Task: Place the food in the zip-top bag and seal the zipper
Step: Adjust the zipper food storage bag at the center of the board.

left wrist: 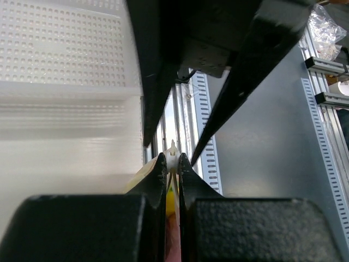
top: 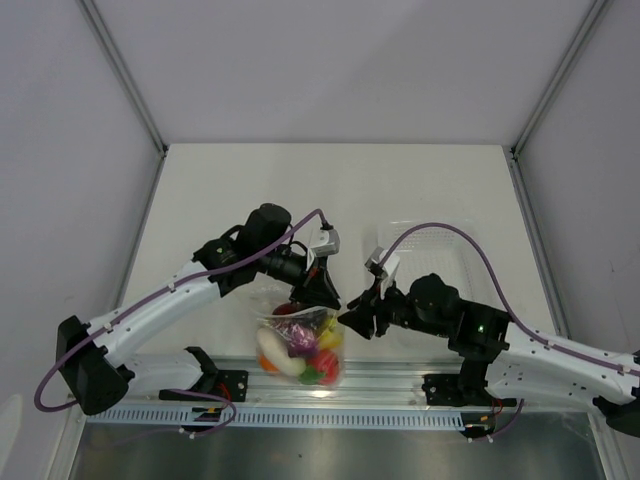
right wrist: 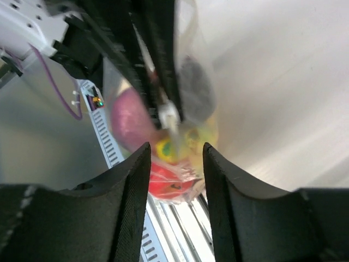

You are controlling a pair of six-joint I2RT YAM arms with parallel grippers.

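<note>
The zip-top bag (top: 300, 345) hangs near the table's front edge, holding the food: a purple piece (top: 303, 338), a white oblong piece (top: 277, 352) and red and yellow pieces. My left gripper (top: 325, 297) is shut on the zipper (left wrist: 173, 152) at the bag's top right; yellow food (left wrist: 170, 199) shows between its jaws (left wrist: 172, 164). My right gripper (top: 353, 322) stands open just right of the bag. In the right wrist view its jaws (right wrist: 175, 152) face the bag (right wrist: 180, 164), with the zipper strip (right wrist: 168, 115), purple piece (right wrist: 131, 117) and red fruit (right wrist: 166, 184) just beyond them, untouched.
A clear ridged tray (top: 445, 250) sits behind the right arm. An aluminium rail (top: 400, 382) with slotted strips runs along the front edge below the bag. Both arms crowd the front middle of the table.
</note>
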